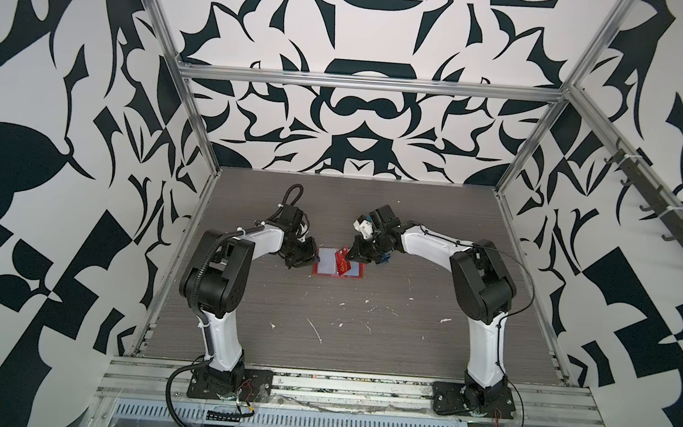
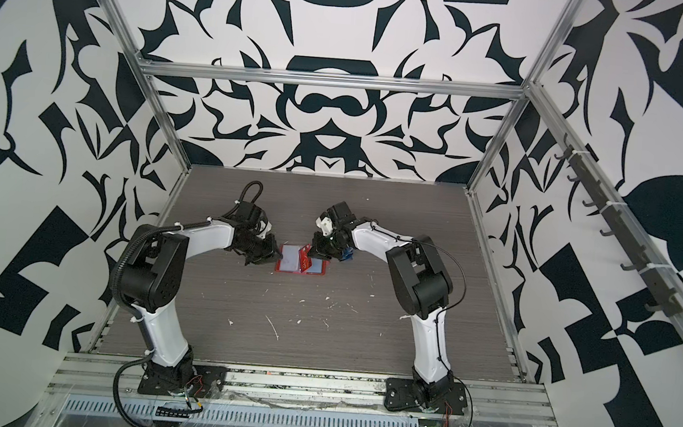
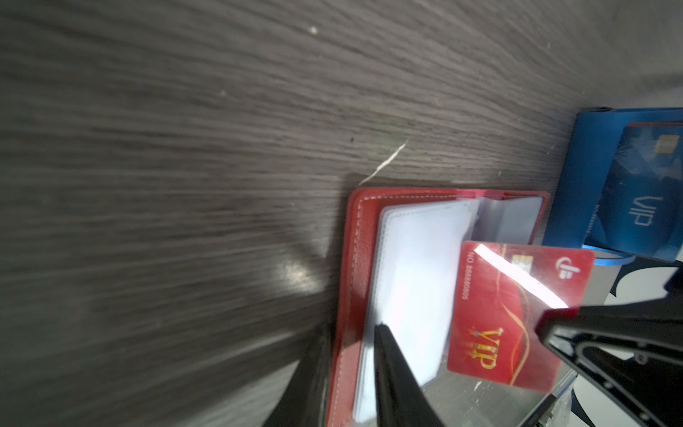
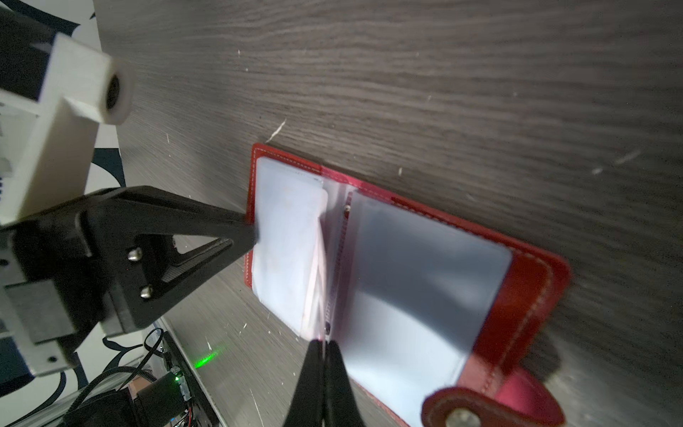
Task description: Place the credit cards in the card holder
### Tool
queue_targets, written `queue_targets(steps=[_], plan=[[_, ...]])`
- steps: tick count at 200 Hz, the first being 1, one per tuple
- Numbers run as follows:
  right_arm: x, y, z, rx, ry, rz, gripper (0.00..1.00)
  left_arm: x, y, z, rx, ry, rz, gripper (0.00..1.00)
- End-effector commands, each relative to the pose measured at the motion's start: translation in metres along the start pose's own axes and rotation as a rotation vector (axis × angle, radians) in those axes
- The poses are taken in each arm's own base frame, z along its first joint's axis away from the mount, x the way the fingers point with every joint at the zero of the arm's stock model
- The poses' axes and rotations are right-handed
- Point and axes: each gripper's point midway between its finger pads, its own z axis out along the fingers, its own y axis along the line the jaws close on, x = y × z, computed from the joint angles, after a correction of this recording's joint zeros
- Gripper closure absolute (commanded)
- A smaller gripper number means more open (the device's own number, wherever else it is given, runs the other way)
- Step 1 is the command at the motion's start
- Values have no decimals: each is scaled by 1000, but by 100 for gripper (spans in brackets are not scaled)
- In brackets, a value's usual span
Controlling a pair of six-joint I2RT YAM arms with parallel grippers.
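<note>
The red card holder (image 1: pixel 337 277) (image 2: pixel 299 273) lies open on the table, clear pockets up. My left gripper (image 1: pixel 313 258) (image 3: pixel 347 351) is shut on its left cover (image 3: pixel 354 258) and the pocket pages, one finger under the cover and one on top. My right gripper (image 1: pixel 355 255) (image 4: pixel 325 347) is shut on a red VIP credit card (image 3: pixel 510 314) (image 1: pixel 342 260), which stands tilted over the holder's spine. That card shows edge-on (image 4: pixel 319 266) in the right wrist view. The snap tab strap (image 4: pixel 462 410) lies open at the right cover's edge.
A blue rack (image 3: pixel 584 177) (image 1: pixel 384 259) with a blue VIP card (image 3: pixel 643 192) in it stands just right of the holder, behind my right gripper. White scuff marks dot the grey wood-grain table (image 1: pixel 322 330). Patterned walls and an aluminium frame enclose the space.
</note>
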Motion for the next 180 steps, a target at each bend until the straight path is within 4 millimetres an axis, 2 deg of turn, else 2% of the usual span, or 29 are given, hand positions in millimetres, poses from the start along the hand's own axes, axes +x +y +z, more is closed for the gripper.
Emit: queue_targets(steps=[1,119,180], plan=[[-4,16,1,-41,1,-11,100,11,15,11,-50,53,-35,74],[-20,21,11,-94,-47,21,100,13,17,12,-56,58,-34,75],[-18,11,19,-89,-55,36,100,14,19,12,-60,60,-37,76]])
